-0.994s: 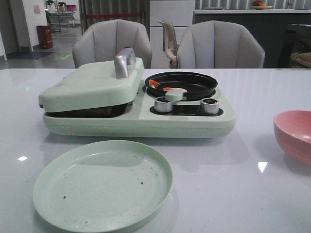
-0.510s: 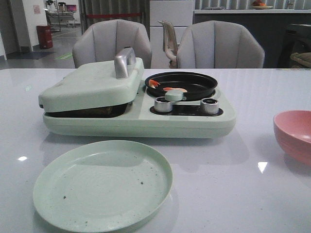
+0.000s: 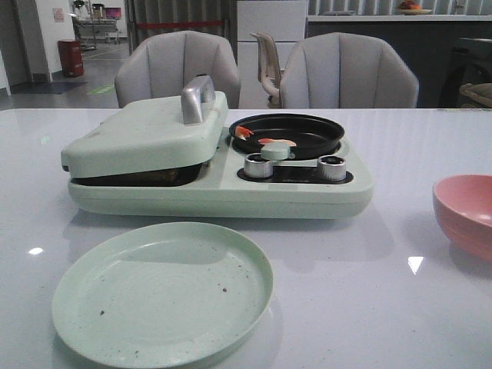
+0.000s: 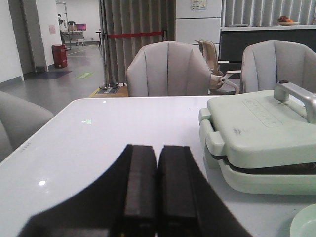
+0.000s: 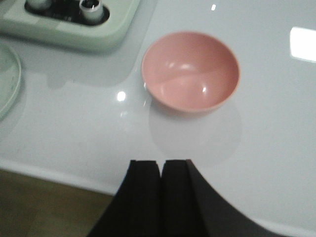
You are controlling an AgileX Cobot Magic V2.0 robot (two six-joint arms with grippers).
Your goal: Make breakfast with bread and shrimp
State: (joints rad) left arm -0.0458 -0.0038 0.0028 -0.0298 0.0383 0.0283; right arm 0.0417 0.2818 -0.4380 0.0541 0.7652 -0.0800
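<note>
table [image 3: 400,307]: two shrimp [image 3: 244,132], one plate [image 3: 161,292]

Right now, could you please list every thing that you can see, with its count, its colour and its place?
breakfast maker: one, pale green, middle of the table, its lid lowered.
lid handle: one, silver, on top of the lid.
round pan: one, black, right half of the breakfast maker.
shrimp: about two pieces showing, orange and pale pink, inside the round pan.
knobs: two, silver, in front of the pan.
plate: one, pale green, empty, near edge of the table.
bowl: one, pink, empty, right side of the table.
table: one, white, glossy.
chairs: two, grey, behind the table.
left gripper: one, black, shut, empty.
right gripper: one, black, shut, empty.
</note>
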